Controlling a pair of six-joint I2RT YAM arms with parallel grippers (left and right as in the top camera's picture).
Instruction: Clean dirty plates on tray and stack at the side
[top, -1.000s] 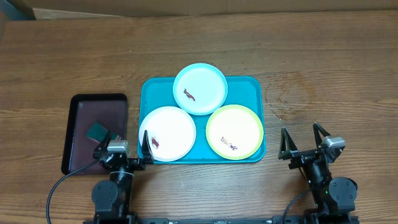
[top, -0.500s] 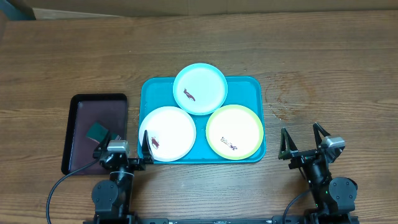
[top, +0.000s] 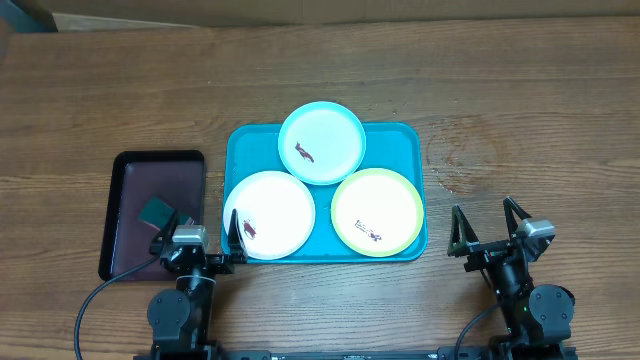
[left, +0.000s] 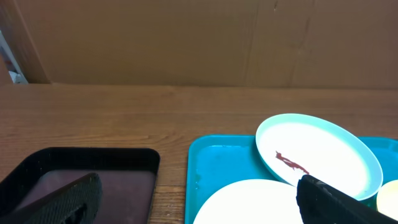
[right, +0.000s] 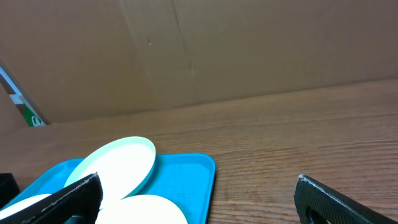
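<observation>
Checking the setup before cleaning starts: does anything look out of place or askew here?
The pale blue plate sticks out past the far rim of the tray and seems to overlap the white plate. Each plate, the yellow-green plate too, bears a small brown-red smear.

overhead: looked straight down from far, over the whole table (top: 500, 80)
left wrist: low, near, faced forward
right wrist: same
shared: tray (top: 400, 140), pale blue plate (top: 322, 143)
</observation>
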